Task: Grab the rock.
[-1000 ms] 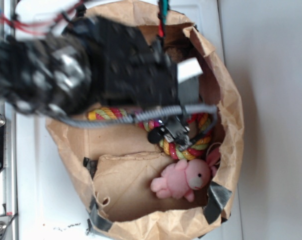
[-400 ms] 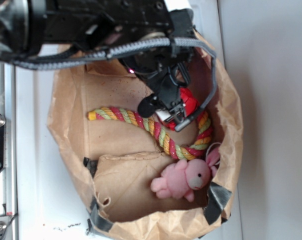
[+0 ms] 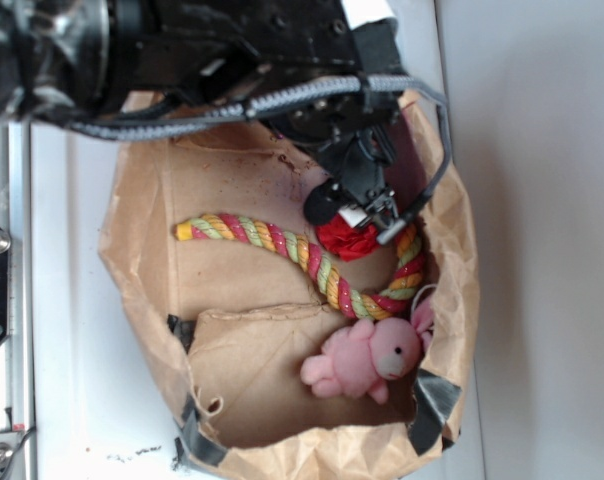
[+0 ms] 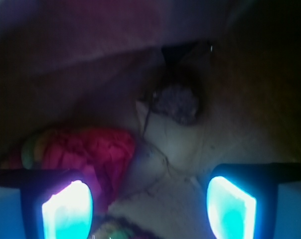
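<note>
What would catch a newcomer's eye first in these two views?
In the exterior view, the black gripper reaches down into a crumpled brown paper bag, just above a red ruffled ball and a striped rope toy. A pink plush bunny lies lower in the bag. In the wrist view, the jaws stand open, and the dark mottled rock sits ahead between them, untouched.

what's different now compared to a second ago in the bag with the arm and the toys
The arm swung from across the middle of the paper bag to its top edge, and the gripper moved up and right, now over the red fabric ball. It holds nothing; its fingers stand apart, with the rock ahead in the wrist view. The rope toy and pink bunny stayed put.
</note>
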Available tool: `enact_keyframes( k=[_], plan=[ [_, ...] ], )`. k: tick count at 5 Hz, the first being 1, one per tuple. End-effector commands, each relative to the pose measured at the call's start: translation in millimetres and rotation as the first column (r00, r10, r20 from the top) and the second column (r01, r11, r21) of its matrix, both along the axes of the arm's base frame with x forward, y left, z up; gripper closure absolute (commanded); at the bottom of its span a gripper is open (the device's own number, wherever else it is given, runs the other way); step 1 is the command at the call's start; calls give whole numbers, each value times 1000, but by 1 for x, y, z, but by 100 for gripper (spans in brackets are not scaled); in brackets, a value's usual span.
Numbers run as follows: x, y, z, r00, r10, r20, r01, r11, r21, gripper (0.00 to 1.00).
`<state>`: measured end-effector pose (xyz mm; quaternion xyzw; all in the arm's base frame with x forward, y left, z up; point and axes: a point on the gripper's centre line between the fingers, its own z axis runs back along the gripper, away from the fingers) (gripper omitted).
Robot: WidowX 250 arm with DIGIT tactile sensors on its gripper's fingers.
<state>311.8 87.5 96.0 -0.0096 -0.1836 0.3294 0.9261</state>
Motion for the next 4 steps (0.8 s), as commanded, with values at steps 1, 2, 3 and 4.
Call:
enact_keyframes(
  k=[1, 2, 3, 4],
  plan=[
    [5, 11, 7, 995, 58, 78, -58, 998, -3, 0],
    [6, 12, 5, 992, 82, 91, -81, 996, -22, 0],
    [8, 12, 3, 991, 89, 101, -88, 996, -18, 0],
    [10, 11, -1, 988, 106, 111, -107, 994, 7, 0]
  ],
)
